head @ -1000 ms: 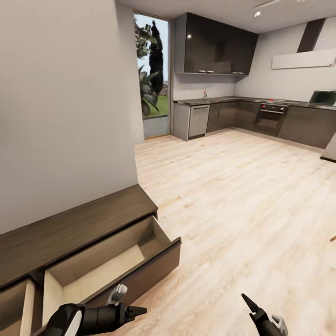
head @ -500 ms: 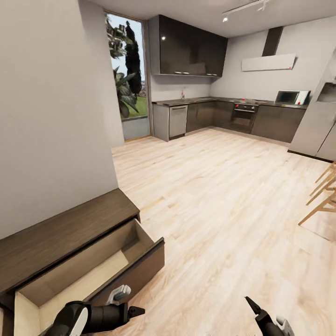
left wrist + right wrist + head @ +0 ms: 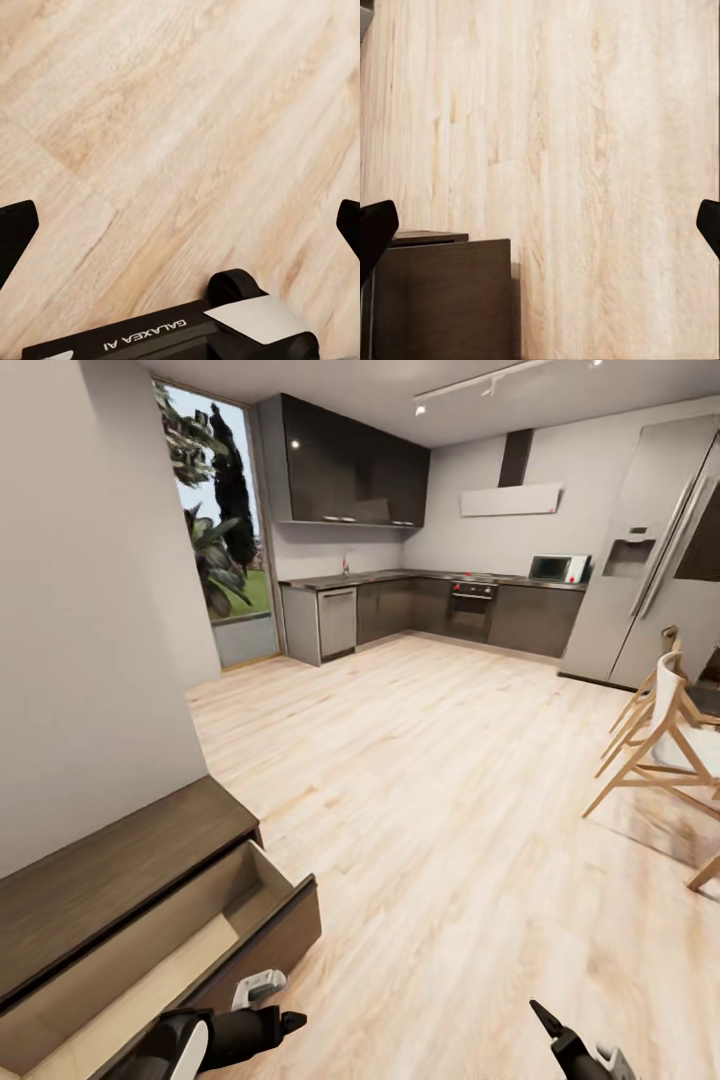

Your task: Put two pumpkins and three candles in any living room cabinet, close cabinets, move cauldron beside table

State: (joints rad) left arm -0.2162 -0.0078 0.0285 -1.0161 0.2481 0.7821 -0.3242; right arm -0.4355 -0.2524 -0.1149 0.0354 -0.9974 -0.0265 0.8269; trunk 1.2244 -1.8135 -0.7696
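Robot's in transit, both grippers spread and empty over bare floor; cabinet [image 3: 130, 880] drawer [image 3: 240, 930] gapes near left — next, find pumpkins.

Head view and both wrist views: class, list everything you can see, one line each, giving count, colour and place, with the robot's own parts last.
cabinet: one, dark brown, lower left against the wall, drawer open, pale inside.
floor: one, light wood planks, across the room.
window: one, tall, garden beyond, far left.
kitchen units: dark, along the far wall.
fridge: one, grey, far right.
chairs: pale wood, right edge.
left gripper: black, bottom left; fingers wide apart.
right gripper: black, bottom right; fingers wide apart.
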